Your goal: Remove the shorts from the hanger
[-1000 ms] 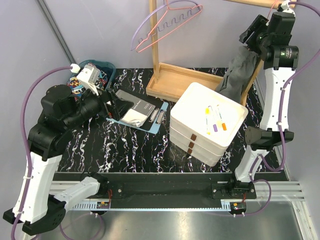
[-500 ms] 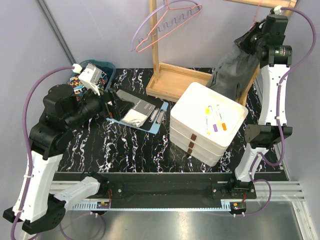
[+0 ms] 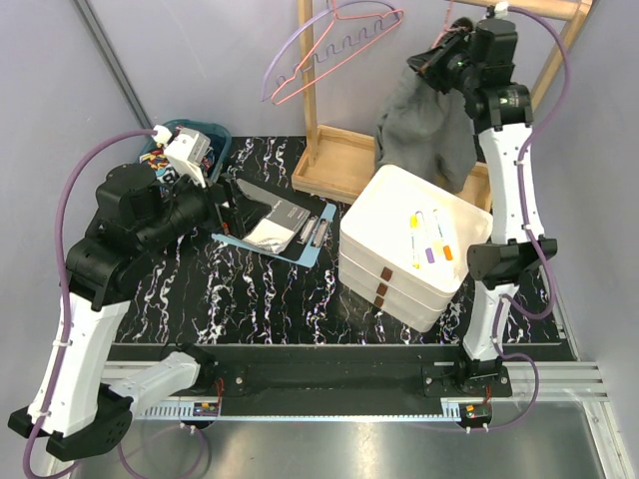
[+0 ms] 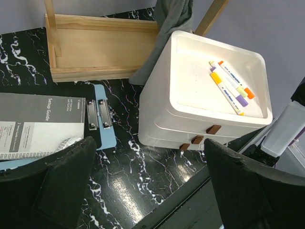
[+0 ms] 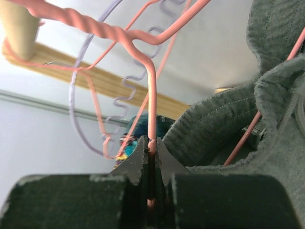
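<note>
Right gripper (image 5: 151, 148) is way up by the wooden rack (image 3: 344, 165), pinched tight on the wire of a pink hanger (image 5: 152, 109). The grey shorts (image 3: 424, 130) are bunched up right beside its fingers and droop down behind the white drawer box (image 3: 414, 249). Left gripper (image 4: 150, 162) is spread wide with nothing in it, sitting high over the black marble table (image 3: 270, 299), near the blue clipboard (image 4: 102, 138). A few markers (image 4: 228, 86) lie on top of the box.
</note>
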